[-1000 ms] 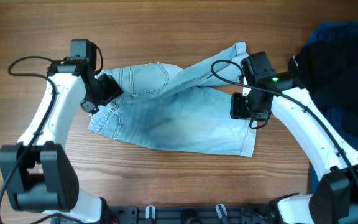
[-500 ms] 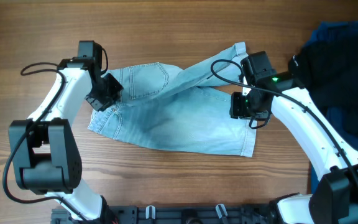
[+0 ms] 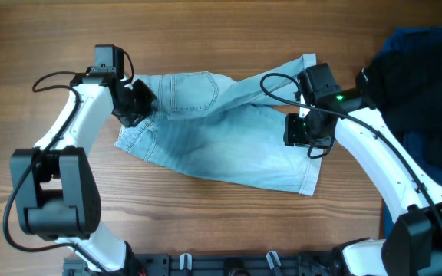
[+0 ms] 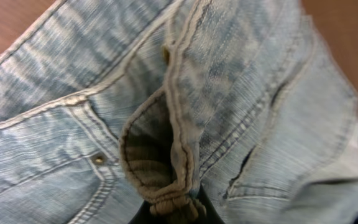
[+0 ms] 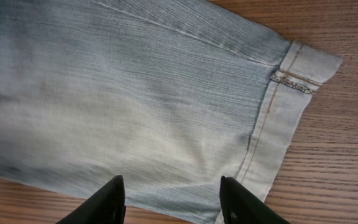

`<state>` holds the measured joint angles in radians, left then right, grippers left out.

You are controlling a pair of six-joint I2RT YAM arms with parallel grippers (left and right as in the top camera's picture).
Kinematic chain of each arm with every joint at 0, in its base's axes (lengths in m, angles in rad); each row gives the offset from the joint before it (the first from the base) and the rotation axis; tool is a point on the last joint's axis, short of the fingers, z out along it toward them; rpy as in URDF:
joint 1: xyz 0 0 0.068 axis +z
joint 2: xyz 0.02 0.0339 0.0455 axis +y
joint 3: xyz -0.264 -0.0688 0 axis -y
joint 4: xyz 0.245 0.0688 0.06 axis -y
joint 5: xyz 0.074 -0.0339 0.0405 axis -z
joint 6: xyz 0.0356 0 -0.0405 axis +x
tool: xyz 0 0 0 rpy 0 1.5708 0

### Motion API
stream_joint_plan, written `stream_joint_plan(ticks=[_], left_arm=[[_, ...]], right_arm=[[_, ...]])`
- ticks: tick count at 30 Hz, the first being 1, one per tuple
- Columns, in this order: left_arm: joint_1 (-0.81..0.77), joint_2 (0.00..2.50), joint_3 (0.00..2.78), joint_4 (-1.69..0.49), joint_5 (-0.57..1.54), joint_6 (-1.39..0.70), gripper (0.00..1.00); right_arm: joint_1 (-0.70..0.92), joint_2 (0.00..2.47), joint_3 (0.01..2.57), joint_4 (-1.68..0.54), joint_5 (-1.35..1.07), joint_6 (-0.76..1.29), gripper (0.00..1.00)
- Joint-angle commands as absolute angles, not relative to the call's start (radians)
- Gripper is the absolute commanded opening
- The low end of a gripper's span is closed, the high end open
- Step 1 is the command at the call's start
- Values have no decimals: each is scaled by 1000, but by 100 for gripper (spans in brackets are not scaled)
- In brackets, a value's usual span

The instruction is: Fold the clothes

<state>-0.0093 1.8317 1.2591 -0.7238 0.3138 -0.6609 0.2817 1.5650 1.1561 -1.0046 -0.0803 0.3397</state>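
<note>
Left gripper [image 3: 136, 103] is squeezing shut on the waist of the shorts [image 3: 229, 149] lying on the table [image 3: 206, 31], starting a fold, so next it probably needs carrying that edge toward the back of the table.

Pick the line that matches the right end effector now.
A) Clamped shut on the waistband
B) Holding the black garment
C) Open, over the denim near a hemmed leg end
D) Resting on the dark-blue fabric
C: in the right wrist view the right end effector has its fingers spread with nothing gripped between them, over the denim shorts beside the hemmed leg end.
</note>
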Motion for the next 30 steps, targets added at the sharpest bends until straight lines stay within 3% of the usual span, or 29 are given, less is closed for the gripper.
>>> stream_joint_plan(ticks=[1,12,16,21,24,30], left_arm=[[-11,1729,1257,-661,385,-668,4],[-52,1737,1257,-207,337,-720,6],[-110,1850,1257,-23,205,-719,20],[-155,2072,1257,187,95,-719,25],[-143,2197,1257,352,6,-719,22],[-50,2141,1333,474,69,-699,29]], right_arm=[[282,1547,1159,-999,-67,340,48],[282,1547,1159,-992,-67,340,45],[282,1547,1159,-996,-67,340,45],[282,1547,1159,-995,-67,340,44],[282,1547,1159,-989,-67,340,44],[282,1547,1159,-968,-66,340,44]])
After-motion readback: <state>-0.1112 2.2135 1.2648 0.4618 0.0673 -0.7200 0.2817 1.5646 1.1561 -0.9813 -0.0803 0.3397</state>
